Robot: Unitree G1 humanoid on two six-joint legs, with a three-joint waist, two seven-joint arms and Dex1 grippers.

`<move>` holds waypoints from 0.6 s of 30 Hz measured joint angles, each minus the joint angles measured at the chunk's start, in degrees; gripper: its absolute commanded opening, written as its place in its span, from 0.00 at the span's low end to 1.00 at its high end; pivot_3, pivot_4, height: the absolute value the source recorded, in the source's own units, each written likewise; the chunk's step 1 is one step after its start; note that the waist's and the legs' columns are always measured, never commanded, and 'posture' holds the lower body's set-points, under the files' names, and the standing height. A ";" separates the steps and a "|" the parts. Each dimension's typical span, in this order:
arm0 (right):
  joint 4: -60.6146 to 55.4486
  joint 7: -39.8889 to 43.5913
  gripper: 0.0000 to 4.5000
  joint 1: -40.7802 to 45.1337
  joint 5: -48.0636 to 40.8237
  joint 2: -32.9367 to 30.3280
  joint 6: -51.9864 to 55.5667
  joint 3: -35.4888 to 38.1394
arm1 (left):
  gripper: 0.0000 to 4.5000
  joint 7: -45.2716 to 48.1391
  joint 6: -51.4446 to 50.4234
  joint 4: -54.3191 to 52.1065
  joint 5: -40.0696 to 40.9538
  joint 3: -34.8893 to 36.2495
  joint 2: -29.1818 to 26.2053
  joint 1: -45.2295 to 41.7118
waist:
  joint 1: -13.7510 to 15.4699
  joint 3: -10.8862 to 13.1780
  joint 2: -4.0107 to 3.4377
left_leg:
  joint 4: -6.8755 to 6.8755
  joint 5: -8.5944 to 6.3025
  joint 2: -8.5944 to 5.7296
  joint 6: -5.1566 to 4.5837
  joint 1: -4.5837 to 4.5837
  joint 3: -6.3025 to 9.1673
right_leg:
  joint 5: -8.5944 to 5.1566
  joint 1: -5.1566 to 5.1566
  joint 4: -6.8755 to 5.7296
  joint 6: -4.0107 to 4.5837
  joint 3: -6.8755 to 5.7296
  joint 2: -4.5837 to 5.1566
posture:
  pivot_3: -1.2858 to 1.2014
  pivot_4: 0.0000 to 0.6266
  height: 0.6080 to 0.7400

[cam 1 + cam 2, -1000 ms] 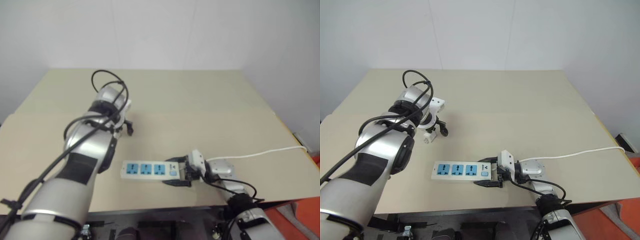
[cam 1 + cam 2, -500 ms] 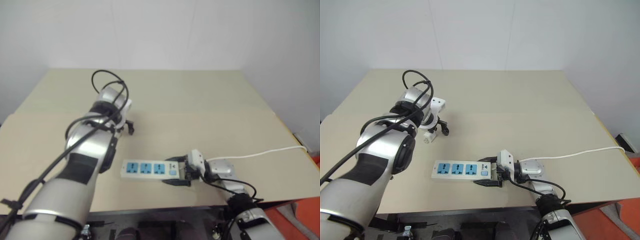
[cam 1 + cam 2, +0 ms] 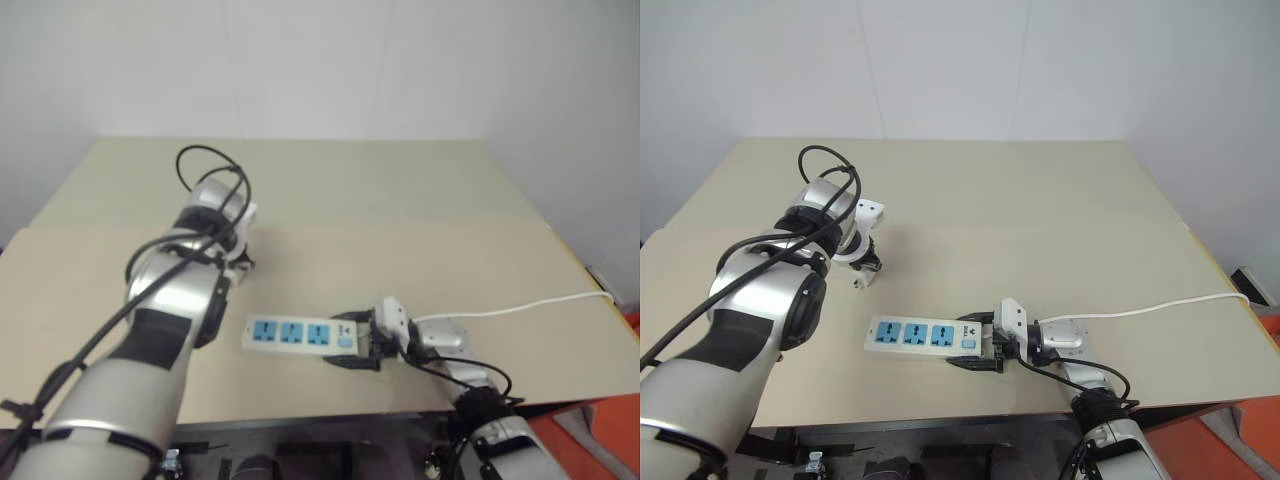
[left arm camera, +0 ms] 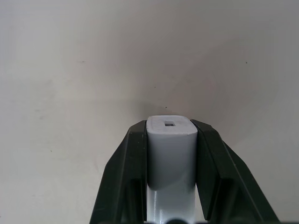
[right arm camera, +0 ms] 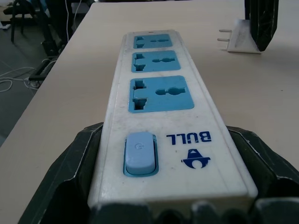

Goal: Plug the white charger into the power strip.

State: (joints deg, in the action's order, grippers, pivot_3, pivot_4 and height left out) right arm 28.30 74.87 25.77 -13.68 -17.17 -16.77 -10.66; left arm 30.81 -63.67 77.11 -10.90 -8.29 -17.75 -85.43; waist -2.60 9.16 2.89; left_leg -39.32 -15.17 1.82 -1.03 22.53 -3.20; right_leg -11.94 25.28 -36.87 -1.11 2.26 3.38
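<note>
The white charger (image 4: 170,154) rests on the table with my left gripper (image 4: 170,128) shut on it, one black finger pressed against each side. From the head views this gripper (image 3: 866,266) points down at the table's left middle, with the charger (image 3: 859,283) just below it. In the right wrist view the charger (image 5: 240,39) shows its prongs sticking out sideways. The power strip (image 3: 918,335) lies flat near the front edge, its three blue outlets facing up. My right gripper (image 3: 975,344) is shut on its switch end, with a finger along each long side (image 5: 60,182).
A thin white cable (image 3: 1160,307) runs from the strip's right end to the table's right edge. The beige table (image 3: 1040,220) stretches wide behind the strip. Its front edge lies just below the strip. A white wall stands at the back.
My left gripper's fingers, spread around the charger before, have closed on it. The right gripper and the power strip have stayed where they were.
</note>
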 measured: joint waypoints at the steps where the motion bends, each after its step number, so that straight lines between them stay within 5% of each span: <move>1: -0.09 -0.09 0.76 -0.06 0.00 0.00 0.02 0.00 | 0.22 0.09 0.09 0.00 0.00 -0.02 -0.03 0.00 | 0.00 0.00 0.00 | 0.00 0.00 0.00 0.00 0.00 0.00 | 0.00 0.00 0.00 0.00 0.00 0.00 | 0.52 0.24 1.00; 11: -0.38 -0.50 0.76 -0.25 0.00 -0.09 0.37 -0.01 | 0.22 3.40 15.85 -6.65 2.91 2.99 -2.73 0.30 | 0.08 0.00 0.00 | 0.00 0.01 0.01 0.02 0.00 -0.01 | 0.00 0.00 0.01 0.00 0.00 0.02 | 0.52 0.24 1.00; 18: -0.41 -0.41 0.76 -0.20 0.12 -0.08 0.78 -0.07 | 0.22 5.86 34.58 -25.65 12.82 12.54 -3.85 13.10 | 0.11 -0.01 -0.02 | 0.01 0.00 0.06 0.03 -0.16 -0.01 | 0.02 -0.03 -0.14 0.03 0.14 0.07 | 0.52 0.24 1.00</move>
State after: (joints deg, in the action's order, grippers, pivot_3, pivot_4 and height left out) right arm 27.89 74.46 25.56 -13.56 -17.25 -16.00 -10.73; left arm 36.67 -29.09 51.45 1.92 4.26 -21.60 -72.33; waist -2.49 9.16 2.87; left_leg -39.32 -15.17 1.88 -1.01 22.37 -3.21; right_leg -11.91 25.25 -37.01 -1.09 2.40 3.45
